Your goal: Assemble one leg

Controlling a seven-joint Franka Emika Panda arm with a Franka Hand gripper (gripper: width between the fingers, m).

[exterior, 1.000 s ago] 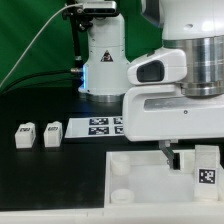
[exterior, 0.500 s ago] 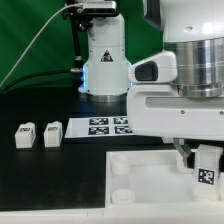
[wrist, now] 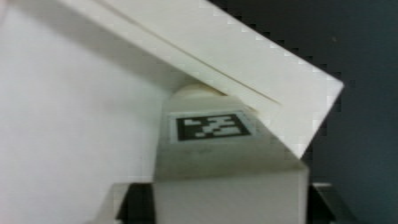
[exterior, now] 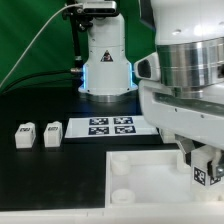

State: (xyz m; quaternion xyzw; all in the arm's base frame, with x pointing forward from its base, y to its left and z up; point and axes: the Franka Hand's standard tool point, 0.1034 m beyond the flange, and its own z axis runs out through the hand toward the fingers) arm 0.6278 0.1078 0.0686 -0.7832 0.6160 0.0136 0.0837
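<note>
The leg (exterior: 203, 171) is clamped upright in the gripper (exterior: 200, 160) over the panel (exterior: 140, 172), where misalignment could jam it.

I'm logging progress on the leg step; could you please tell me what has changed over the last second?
The arm has swung toward the exterior view's right and nearer the camera, twisting the gripper and turning the leg it holds in place at the panel's corner. The two loose legs, the marker board and the panel stayed put.
</note>
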